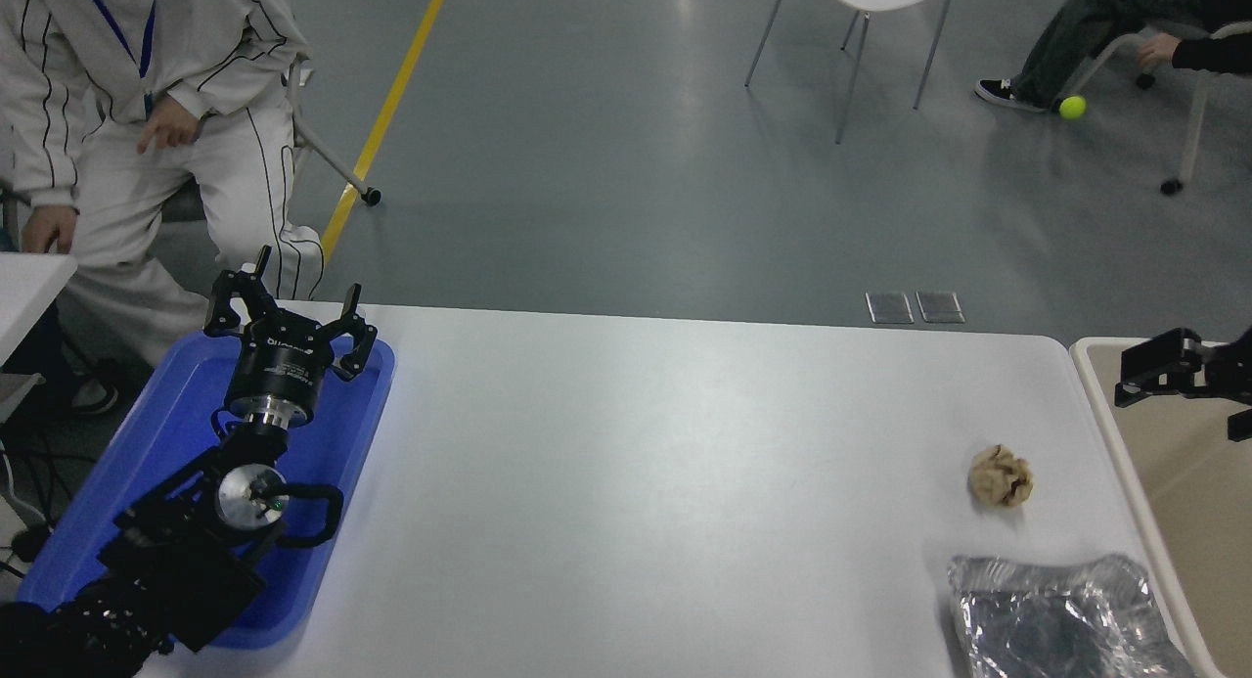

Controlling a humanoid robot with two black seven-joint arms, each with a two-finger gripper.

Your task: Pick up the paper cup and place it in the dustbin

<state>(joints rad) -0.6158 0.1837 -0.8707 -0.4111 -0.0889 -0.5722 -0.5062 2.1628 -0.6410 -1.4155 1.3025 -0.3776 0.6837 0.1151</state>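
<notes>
Right arm: we saw it come in from the right edge, reaching leftward above the dustbin (1164,482), only its tip in view.
Right pincer (1154,367): it hung over the bin's far left corner; we could not tell whether its fingers were spread or pressed together, since most of it was cut off by the frame edge.
Left arm: we found it at the lower left, stretched forward over the blue tray (117,492).
Left pincer (290,311): its fingers were spread wide, pointing away from the camera at the tray's far end, gripping nothing.
Paper cup: we could not find it anywhere in view.
Dustbin: it stood just beside the counter's (636,463) right end, partly out of frame.
Counter: we noted a crumpled brown paper ball (1000,475) near the right end and a silver foil bag (1056,614) at the near right corner, the two lying apart.
Far side: a person in a white striped suit (147,120) sat at the upper left.
</notes>
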